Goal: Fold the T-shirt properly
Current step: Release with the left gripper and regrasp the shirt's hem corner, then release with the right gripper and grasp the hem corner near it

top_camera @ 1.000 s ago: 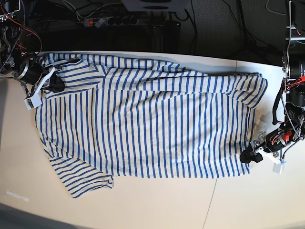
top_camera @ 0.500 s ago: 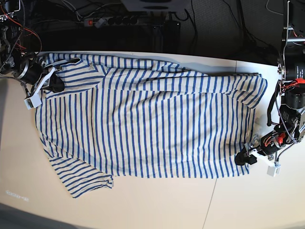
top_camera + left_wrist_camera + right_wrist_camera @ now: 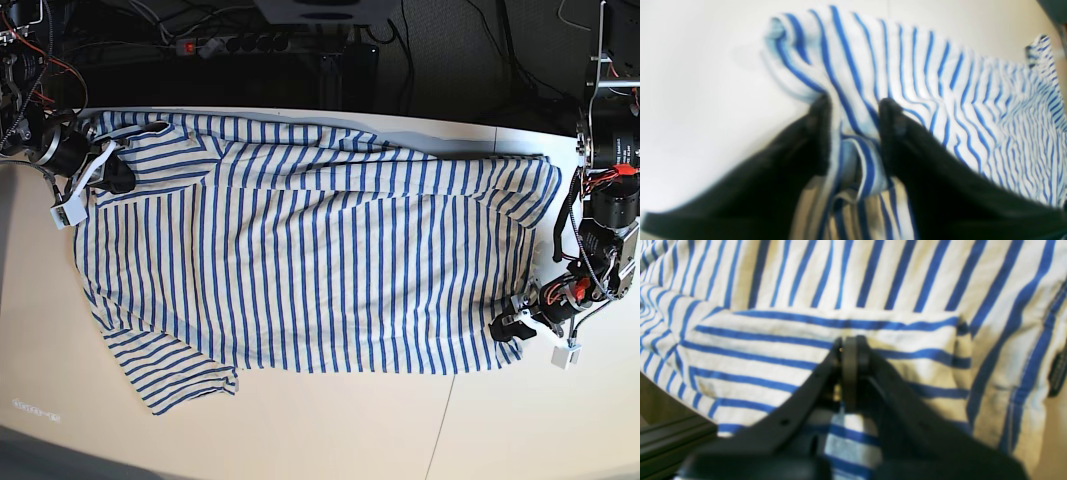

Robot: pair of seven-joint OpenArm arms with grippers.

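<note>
On table [image 3: 330, 430]: T-shirt [image 3: 320, 260] (one end being gripped)

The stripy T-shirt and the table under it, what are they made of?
T-shirt: soft matte cloth, probably cotton knit; it wrinkles and bunches between the left tool's fingers. Table: smooth pale hard board, perhaps laminate; flat, slightly shiny, with a thin seam.

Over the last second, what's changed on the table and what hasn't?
The left tool moved in over the T-shirt hem corner, and its fingers now straddle a pinched-up fold of cloth. The right tool stayed shut above the shoulder, and the shirt lies spread as before.
</note>
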